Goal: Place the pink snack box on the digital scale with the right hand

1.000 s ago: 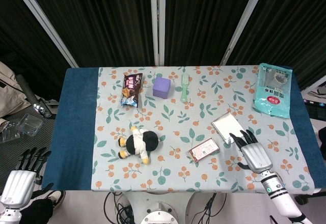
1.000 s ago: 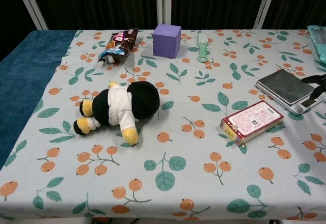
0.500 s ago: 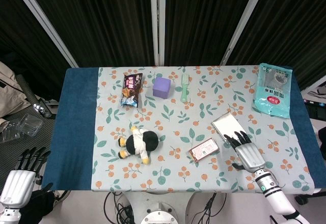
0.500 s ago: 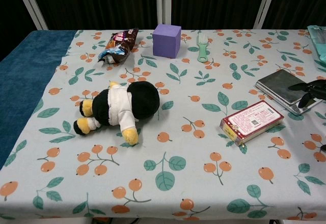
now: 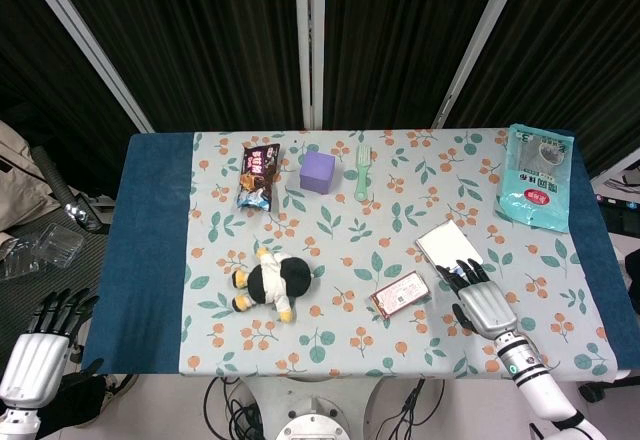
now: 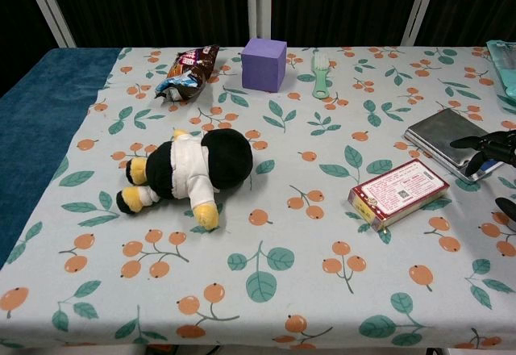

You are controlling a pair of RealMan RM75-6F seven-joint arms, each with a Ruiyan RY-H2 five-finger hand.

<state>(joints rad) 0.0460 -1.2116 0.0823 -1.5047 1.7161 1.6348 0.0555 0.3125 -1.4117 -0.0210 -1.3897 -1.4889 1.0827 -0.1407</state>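
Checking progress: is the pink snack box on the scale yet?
No. The pink snack box lies flat on the tablecloth beside the scale.

Table [image 5: 150, 260] carries a leaf-and-orange print cloth [image 5: 340, 340]. Landmark: plush penguin [image 5: 270, 282]. Beyond it: snack packet [image 5: 256, 173], purple cube [image 5: 318, 172], green brush [image 5: 362, 171]. Right of it: pink snack box [image 5: 401, 294], then digital scale [image 5: 446, 247]. Far right corner: teal pouch [image 5: 538, 177].

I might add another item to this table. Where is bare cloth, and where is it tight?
Bare: the front strip below the plush toy, and the middle between green brush and pink snack box. Tight: around the digital scale, where the right robot hand sits.
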